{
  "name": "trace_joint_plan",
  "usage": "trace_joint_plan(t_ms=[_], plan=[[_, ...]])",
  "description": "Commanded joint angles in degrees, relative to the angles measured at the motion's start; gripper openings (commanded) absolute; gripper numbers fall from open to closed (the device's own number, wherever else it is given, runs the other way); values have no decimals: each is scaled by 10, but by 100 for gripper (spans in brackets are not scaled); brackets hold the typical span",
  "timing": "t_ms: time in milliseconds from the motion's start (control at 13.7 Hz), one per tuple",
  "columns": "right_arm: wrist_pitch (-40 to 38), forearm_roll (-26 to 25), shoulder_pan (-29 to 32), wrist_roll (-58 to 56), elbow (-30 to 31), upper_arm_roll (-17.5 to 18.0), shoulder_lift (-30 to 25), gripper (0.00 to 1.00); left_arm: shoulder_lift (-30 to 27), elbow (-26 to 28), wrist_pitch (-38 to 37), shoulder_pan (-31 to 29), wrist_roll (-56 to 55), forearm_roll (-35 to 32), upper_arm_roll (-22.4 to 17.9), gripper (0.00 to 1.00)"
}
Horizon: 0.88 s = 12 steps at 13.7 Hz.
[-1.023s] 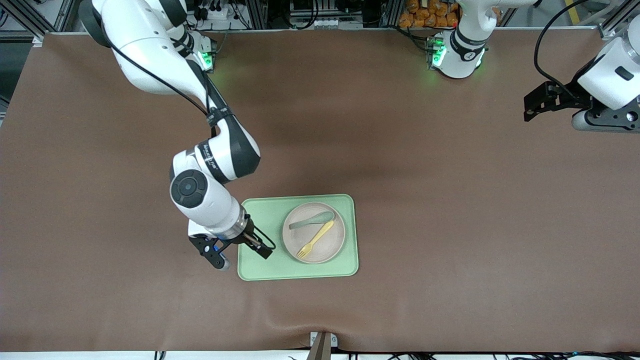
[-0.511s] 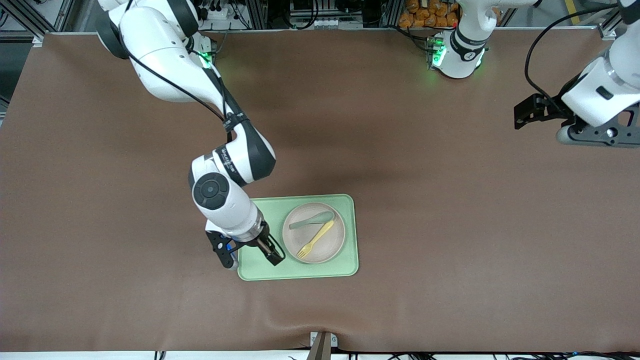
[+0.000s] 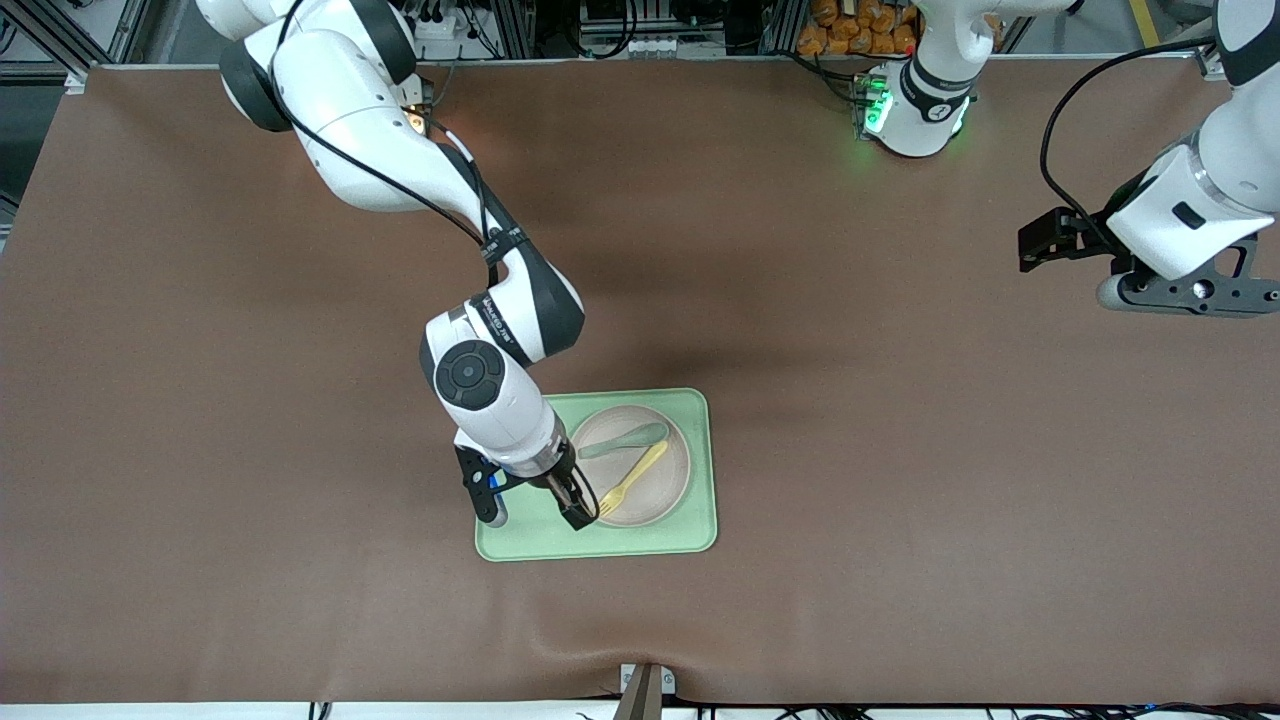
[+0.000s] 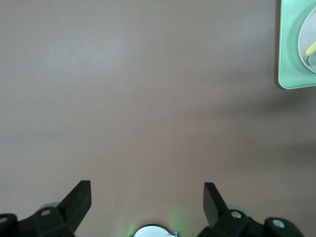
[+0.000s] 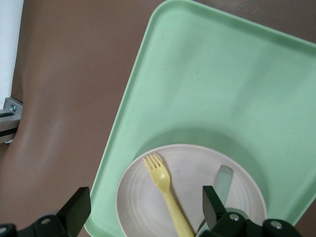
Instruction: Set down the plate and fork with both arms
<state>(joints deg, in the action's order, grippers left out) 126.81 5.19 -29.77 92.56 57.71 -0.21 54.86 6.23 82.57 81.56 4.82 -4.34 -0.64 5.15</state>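
The fork (image 3: 632,478) lay on the plate (image 3: 660,500) in the tray (image 3: 700,470), tines pointed toward the front camera, handle slanted toward the spoon (image 3: 622,441). The right gripper (image 3: 540,505), fingers spread, hung over it; the left gripper (image 3: 1100,262), fingers likewise spread, waited over bare table (image 3: 900,400).

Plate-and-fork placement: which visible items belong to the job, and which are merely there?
Job:
plate, on the tray
fork, in the plate
right gripper, open, over the tray's edge
left gripper, open, over bare table

Merely there:
tray
spoon, in the plate beside the fork
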Motion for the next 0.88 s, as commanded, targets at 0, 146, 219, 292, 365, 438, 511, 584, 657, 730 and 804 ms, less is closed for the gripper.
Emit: trace_joint_plan(t_ms=[0, 146, 219, 292, 365, 438, 511, 584, 657, 730, 804], plan=[[-5, 11, -1, 25, -49, 5, 28, 100, 5, -4, -1, 0, -10, 7, 1, 100], [6, 11, -1, 25, -54, 5, 38, 100, 14, -5, 0, 0, -11, 7, 0, 100], [19, 10, -1, 25, -54, 4, 50, 100, 17, -4, 0, -1, -12, 6, 0, 100], [21, 10, -1, 25, -56, 4, 59, 100, 22, -5, 0, -2, -12, 6, 0, 100], [22, 10, -1, 25, -56, 4, 62, 100, 24, -4, 0, -1, -13, 6, 0, 100], [21, 10, -1, 25, -59, 5, 62, 100, 24, -4, 0, -2, -19, 6, 0, 100], [22, 10, -1, 25, -60, 6, 63, 100, 25, -3, 0, -2, -29, 6, 0, 100], [25, 10, -1, 25, -62, 6, 64, 100, 27, -3, 0, -1, -37, 6, 0, 100], [38, 11, -2, 26, -64, 6, 68, 100, 28, -3, 0, 0, -42, 6, 0, 100], [43, 11, -6, 28, -65, 6, 78, 100, 28, -3, 0, 0, -46, 6, 0, 100], [43, 11, -6, 33, -71, 7, 85, 100, 28, -3, 0, 0, -49, 6, 0, 100]])
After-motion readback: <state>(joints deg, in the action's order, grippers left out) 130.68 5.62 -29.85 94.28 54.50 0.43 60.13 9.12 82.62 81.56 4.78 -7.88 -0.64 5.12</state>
